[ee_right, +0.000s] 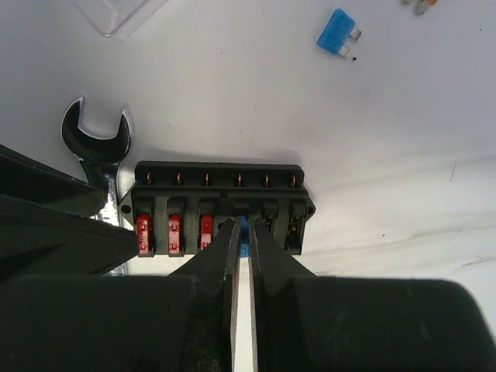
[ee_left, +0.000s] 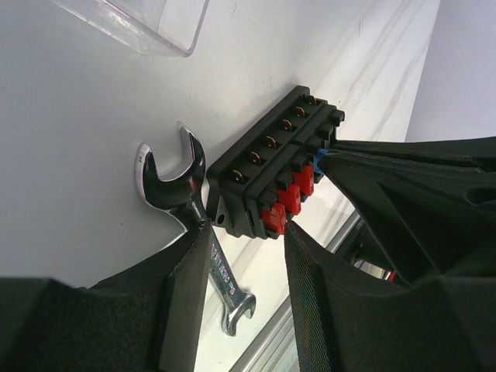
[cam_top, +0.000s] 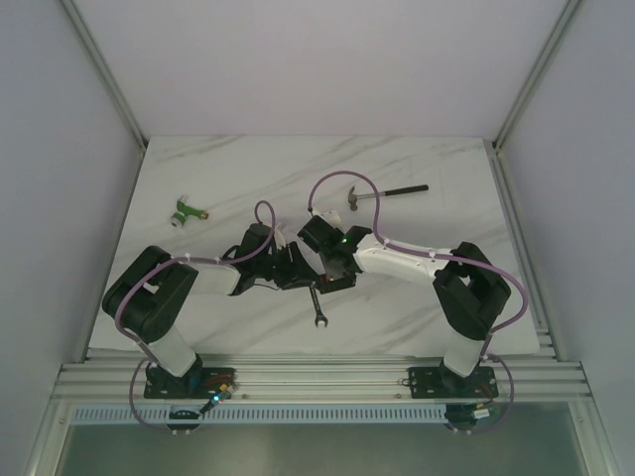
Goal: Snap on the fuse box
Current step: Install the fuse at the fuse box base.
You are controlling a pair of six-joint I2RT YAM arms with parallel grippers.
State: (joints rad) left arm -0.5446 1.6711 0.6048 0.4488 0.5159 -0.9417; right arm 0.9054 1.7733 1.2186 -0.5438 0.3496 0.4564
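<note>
The black fuse box (ee_right: 221,205) lies on the white table with three red fuses (ee_right: 173,234) in its slots. My right gripper (ee_right: 242,229) is shut on a blue fuse (ee_right: 245,227) at the fourth slot. In the left wrist view the box (ee_left: 267,167) lies just beyond my left gripper (ee_left: 242,232), which is open, one fingertip (ee_right: 93,236) against the box's end. The clear cover (ee_left: 147,23) lies apart on the table beyond the box; it also shows in the right wrist view (ee_right: 120,15). In the top view both grippers (cam_top: 310,268) meet at mid-table and hide part of the box.
A steel wrench (ee_left: 174,178) lies beside the box, partly under my left finger, and shows in the top view (cam_top: 317,307). A hammer (cam_top: 387,193) lies at the back right. A green-and-white connector (cam_top: 187,211) lies at the left. A loose blue fuse (ee_right: 337,32) lies beyond the box.
</note>
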